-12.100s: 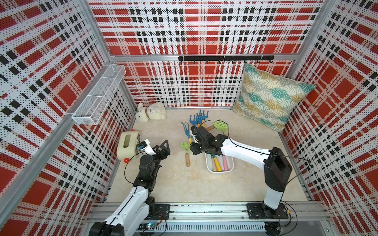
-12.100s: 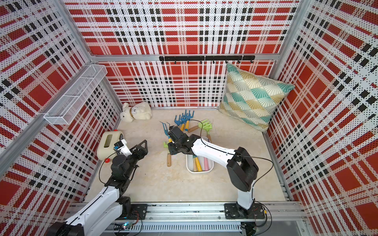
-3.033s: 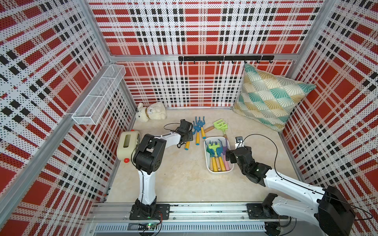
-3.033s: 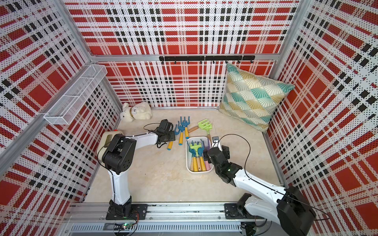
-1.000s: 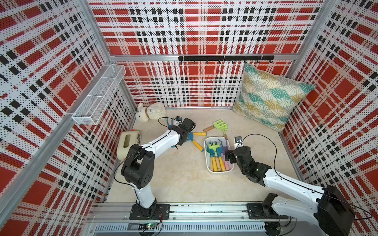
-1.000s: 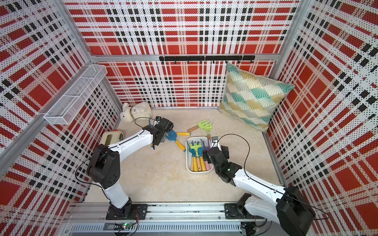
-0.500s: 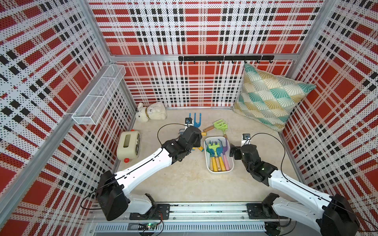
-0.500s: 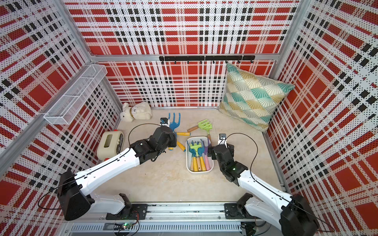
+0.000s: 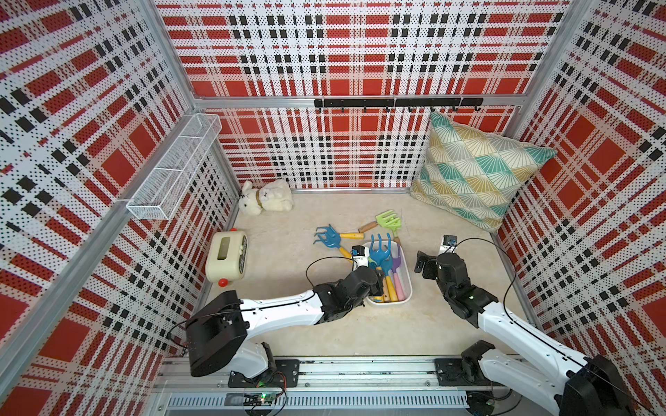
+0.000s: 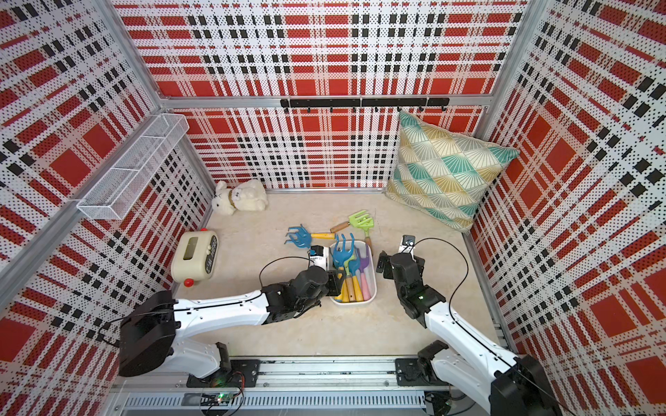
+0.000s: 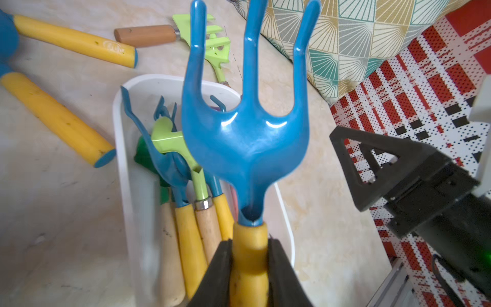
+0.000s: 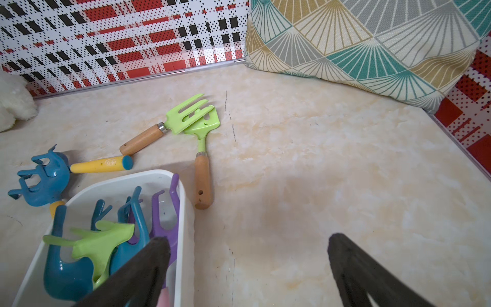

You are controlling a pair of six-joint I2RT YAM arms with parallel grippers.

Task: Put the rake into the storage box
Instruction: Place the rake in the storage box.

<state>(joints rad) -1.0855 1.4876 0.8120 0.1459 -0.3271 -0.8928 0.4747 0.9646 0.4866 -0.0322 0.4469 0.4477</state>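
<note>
Crowding the storage box (image 11: pixel 121 164), garden tools (image 11: pixel 186 234) beneath the rake (image 11: pixel 245 138) pinched in left hand (image 11: pixel 249 247); right hand (image 12: pixel 247 239) wide, empty

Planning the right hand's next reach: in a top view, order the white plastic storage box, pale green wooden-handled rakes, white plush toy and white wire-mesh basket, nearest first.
From the right hand:
1. white plastic storage box, beside it
2. pale green rakes, floor behind the box
3. white plush toy, back left corner
4. white wire-mesh basket, on the left wall
</note>
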